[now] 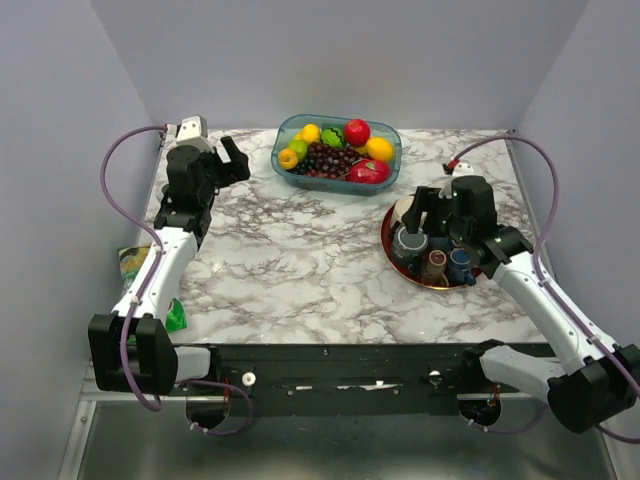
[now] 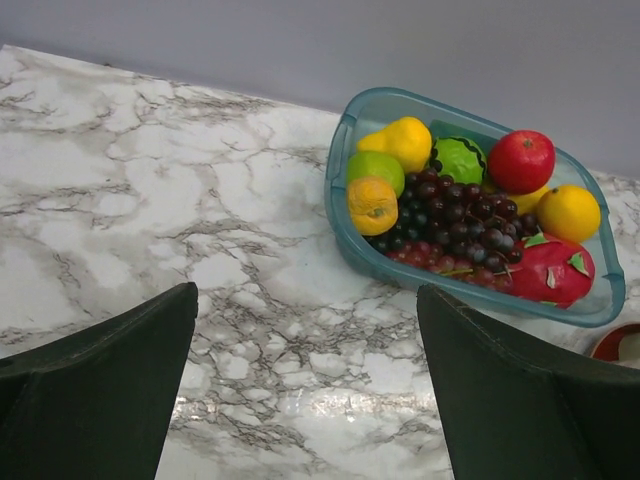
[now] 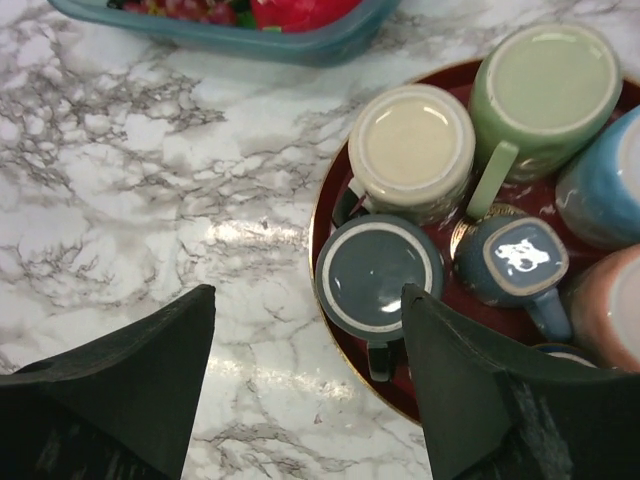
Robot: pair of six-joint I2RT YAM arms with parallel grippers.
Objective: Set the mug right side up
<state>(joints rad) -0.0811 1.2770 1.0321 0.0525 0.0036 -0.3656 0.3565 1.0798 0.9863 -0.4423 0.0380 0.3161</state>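
Several mugs stand upside down on a round red tray (image 3: 330, 200) at the right of the table. In the right wrist view I see a grey-blue mug (image 3: 378, 272), a cream mug (image 3: 410, 145), a green mug (image 3: 545, 85) and a small dark blue mug (image 3: 517, 258). My right gripper (image 3: 308, 300) is open and empty above the tray's left rim, with its right finger beside the grey-blue mug. In the top view it (image 1: 420, 215) hovers over the tray (image 1: 386, 238). My left gripper (image 1: 232, 165) is open and empty at the back left, far from the mugs.
A teal basket of fruit (image 1: 336, 150) stands at the back centre and also shows in the left wrist view (image 2: 470, 200). A green packet (image 1: 130, 262) lies on the table at its left edge. A light blue mug (image 3: 605, 190) and a pink mug (image 3: 610, 320) crowd the tray's right side.
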